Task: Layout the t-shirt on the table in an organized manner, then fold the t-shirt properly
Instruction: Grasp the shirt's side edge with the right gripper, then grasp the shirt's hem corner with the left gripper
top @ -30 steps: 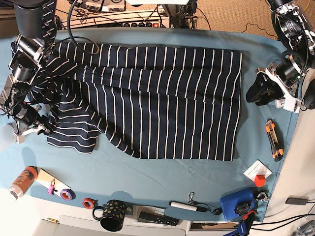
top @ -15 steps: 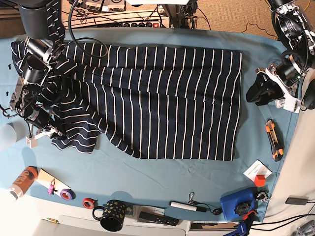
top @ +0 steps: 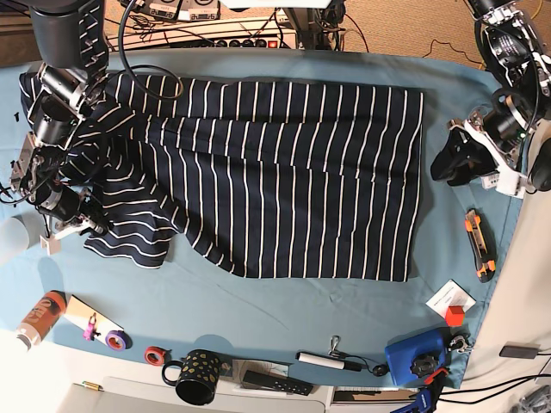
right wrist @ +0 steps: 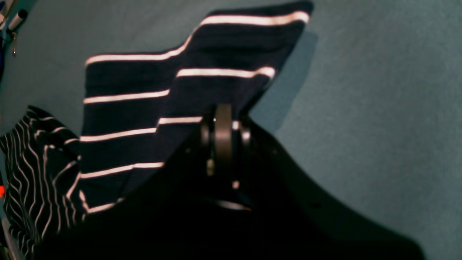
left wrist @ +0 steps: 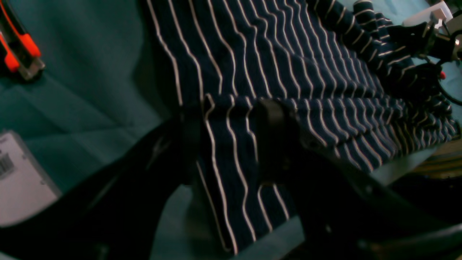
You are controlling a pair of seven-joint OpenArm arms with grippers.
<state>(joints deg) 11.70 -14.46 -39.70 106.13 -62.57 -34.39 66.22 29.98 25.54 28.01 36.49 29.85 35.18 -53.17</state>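
Observation:
The navy white-striped t-shirt (top: 284, 172) lies spread across the teal table (top: 301, 310), its hem toward the right and its sleeves bunched at the left. My right gripper (top: 83, 225) is at the near-left sleeve. In the right wrist view that gripper (right wrist: 223, 121) is shut on the sleeve's edge (right wrist: 144, 108), which hangs a little above the cloth. My left gripper (top: 454, 159) stands open just off the shirt's right hem. Its dark fingers (left wrist: 270, 137) frame striped fabric (left wrist: 274, 54) without touching it.
An orange box cutter (top: 479, 245) lies right of the shirt. Along the near edge stand a black dotted mug (top: 198, 376), tape rolls (top: 116, 339), a can (top: 39, 318), a marker (top: 329, 360), a blue object (top: 417, 357) and a white card with a red block (top: 450, 301).
The right gripper has closed on the near-left sleeve after shifting slightly right. The far-left sleeve now lies spread toward the back corner. The left arm has not moved.

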